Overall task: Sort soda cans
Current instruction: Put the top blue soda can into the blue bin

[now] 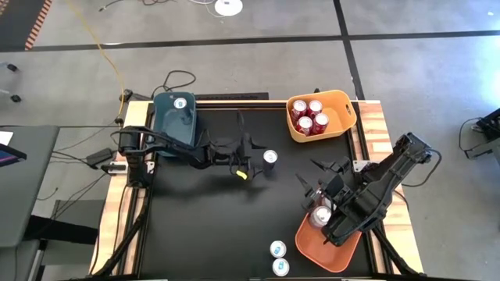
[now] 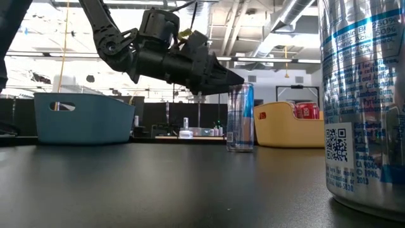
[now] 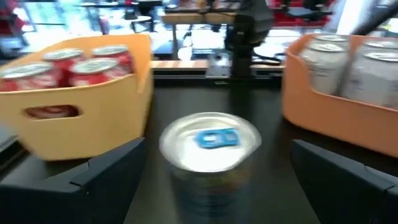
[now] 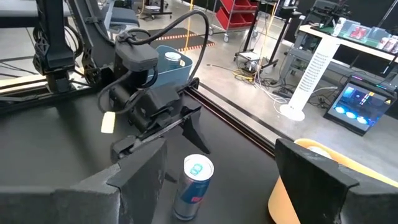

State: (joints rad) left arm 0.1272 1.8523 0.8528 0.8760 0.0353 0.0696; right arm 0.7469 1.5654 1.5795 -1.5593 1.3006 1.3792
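Near the middle of the black table (image 1: pixel 203 226), a blue soda can (image 1: pixel 270 158) is stood upright just ahead of the left gripper (image 1: pixel 251 165), whose jaws are spread wide and empty, while the right gripper (image 1: pixel 311 187) is held open, empty, beside the orange bin (image 1: pixel 312 246).

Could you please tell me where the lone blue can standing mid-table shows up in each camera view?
High: blue can mid-table, beside the left tool.
Low: centre, left of the yellow bin.
Left wrist: bottom centre.
Right wrist: bottom centre.
Shared landmark: left tool.
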